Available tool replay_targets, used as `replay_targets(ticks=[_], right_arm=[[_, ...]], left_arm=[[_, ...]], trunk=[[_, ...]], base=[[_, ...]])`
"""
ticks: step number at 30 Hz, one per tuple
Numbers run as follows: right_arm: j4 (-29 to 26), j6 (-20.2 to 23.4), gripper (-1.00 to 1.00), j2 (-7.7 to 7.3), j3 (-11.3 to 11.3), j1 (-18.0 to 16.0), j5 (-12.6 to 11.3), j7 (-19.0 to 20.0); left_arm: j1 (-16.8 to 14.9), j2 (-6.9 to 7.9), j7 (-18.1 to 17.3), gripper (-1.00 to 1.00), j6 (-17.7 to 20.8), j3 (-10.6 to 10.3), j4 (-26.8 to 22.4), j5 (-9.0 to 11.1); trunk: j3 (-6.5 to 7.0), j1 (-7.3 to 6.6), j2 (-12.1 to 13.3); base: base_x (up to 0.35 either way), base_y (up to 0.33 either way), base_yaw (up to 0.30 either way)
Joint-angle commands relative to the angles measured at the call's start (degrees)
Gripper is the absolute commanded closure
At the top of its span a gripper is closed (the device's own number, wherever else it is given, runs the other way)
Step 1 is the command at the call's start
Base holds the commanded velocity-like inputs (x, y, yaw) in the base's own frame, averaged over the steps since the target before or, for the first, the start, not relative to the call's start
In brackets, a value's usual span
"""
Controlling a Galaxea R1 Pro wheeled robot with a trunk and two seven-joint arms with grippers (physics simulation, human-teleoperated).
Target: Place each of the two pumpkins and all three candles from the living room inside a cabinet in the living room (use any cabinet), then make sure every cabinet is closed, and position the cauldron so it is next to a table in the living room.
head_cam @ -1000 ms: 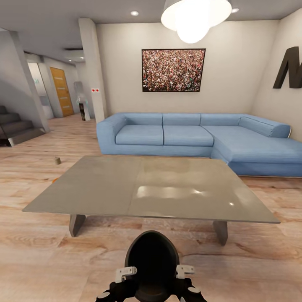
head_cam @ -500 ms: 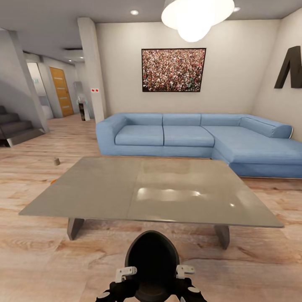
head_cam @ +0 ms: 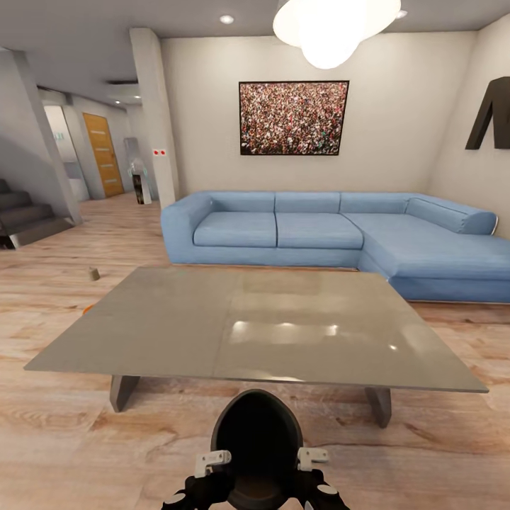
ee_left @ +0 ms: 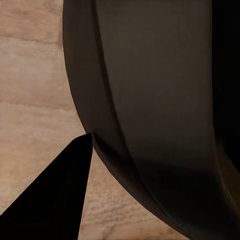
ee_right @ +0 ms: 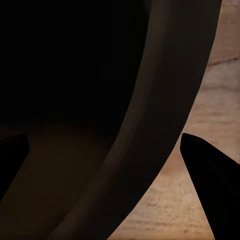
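**Cauldron carried up to the grey table**

Closer than a second ago, the grey table (head_cam: 255,326) is now spreading wider across the head view and its near edge is sitting lower in the picture — the whole scene has shifted, so it is the camera that is advancing, not the furniture. The cauldron (head_cam: 256,445) is keeping its place at the bottom centre of that view, black and round-bellied, with its wide mouth facing the camera, just short of the table's near edge and above the wooden floor (head_cam: 64,439).

The left gripper (head_cam: 210,464) and the right gripper (head_cam: 313,460) are flanking the pot, each at its rim. In the left wrist view one dark fingertip (ee_left: 60,195) is meeting the cauldron's curved outer wall (ee_left: 150,100); in the right wrist view the rim (ee_right: 165,100) is passing between two dark fingertips (ee_right: 210,175), one inside the mouth and one outside. Both are gripping the cauldron by its rim.

Beyond the table a blue corner sofa (head_cam: 312,237) is standing against the far wall under a framed picture (head_cam: 293,117). On the floor to the left, well apart from the table, a small greyish candle (head_cam: 93,273) is standing upright — and a sliver of orange (head_cam: 88,309) is peeking out past the table's left edge, too little of it to identify.
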Motion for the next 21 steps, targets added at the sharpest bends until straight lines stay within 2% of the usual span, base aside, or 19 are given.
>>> replay_targets(ticks=[1, 11, 21], right_arm=[[-0.14, 0.31, 1.00, -0.11, -0.06, -0.10, -1.56, 1.20], [-0.11, 0.34, 1.00, -0.11, -0.06, -0.10, -1.56, 1.20], [-0.11, 0.34, 1.00, -0.11, -0.08, -0.10, -1.56, 1.20]], left_arm=[[0.03, 0.34, -1.95, 1.00, 0.26, -0.95, -0.30, 0.91], [0.02, 0.36, -1.94, 1.00, 0.16, -0.95, -0.30, 0.86], [0.03, 0.33, -1.94, 1.00, 0.16, -0.95, -0.30, 0.93]], trunk=[[-0.05, -0.01, -0.03], [-0.05, -0.01, -0.03], [-1.84, 2.18, -4.04]], base=[[0.008, 0.000, 0.000], [0.001, 0.000, 0.000], [0.000, 0.000, 0.000]])
